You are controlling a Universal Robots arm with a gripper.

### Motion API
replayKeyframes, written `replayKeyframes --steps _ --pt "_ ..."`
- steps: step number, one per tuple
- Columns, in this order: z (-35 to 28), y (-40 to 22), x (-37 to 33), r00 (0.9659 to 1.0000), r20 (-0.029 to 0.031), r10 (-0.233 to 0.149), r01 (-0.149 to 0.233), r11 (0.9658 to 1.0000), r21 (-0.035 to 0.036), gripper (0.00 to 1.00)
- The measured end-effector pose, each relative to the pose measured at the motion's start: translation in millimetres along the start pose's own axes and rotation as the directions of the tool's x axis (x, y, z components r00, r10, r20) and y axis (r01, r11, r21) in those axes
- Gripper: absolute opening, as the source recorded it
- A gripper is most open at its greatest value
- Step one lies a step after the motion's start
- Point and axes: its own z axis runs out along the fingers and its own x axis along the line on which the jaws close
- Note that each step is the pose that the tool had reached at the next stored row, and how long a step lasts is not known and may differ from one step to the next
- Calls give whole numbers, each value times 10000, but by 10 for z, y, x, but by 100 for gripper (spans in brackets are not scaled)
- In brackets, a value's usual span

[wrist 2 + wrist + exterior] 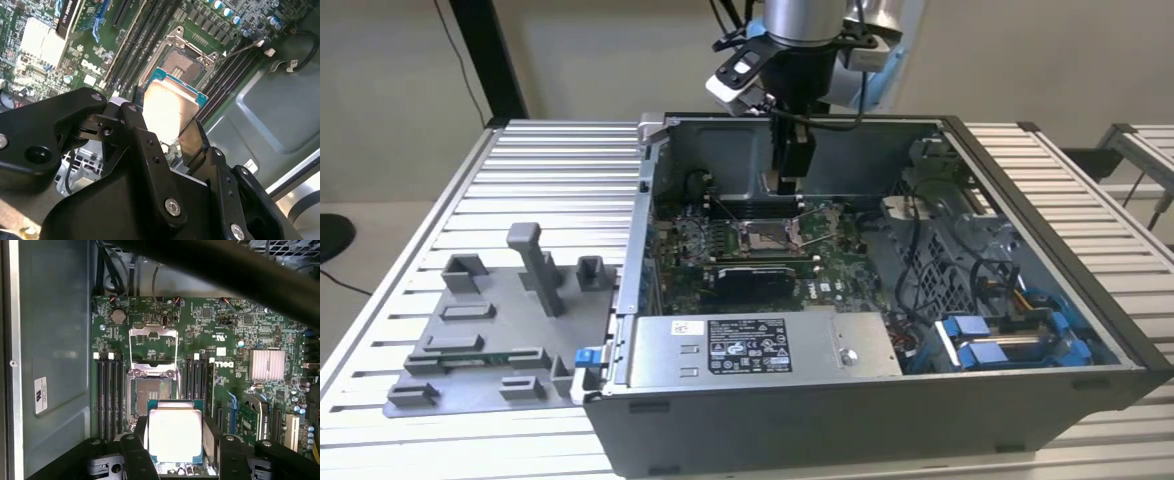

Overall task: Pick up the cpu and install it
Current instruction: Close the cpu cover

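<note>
1. See the hand (789, 182) reaching down from the arm into the open computer case (854, 425), set on the ribbed worktop (547, 170).
2. Note the hand clamped on the cpu (167, 112), with one black finger (137, 130) pressed on one edge and its partner on the opposite edge. Note the pale metal top facing the cameras in both wrist views.
3. Place the cpu between the fingertips, held clear of the green board (220, 340) and not seated.
4. Find the socket (150, 392) on that board open and bare, with its metal frame (152, 347) swung up.
5. In the first wrist view, read the cpu as overlapping only the socket's near edge, not centred over it.
6. In the exterior view, log the hand above the board near the case's middle.
7. Log the silver box (761, 345) along the case wall nearest the camera.
8. Log a grey fixture tray (494, 330) on the worktop at the exterior view's left, well apart from the hand.
</note>
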Motion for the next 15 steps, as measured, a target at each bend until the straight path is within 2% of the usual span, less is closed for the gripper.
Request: replayKeyframes --steps 8,15 --pt "58 1 90 10000 1 -2 2 10000 0 0" --pt "100 1 127 10000 -26 -3 3 10000 -24 0"
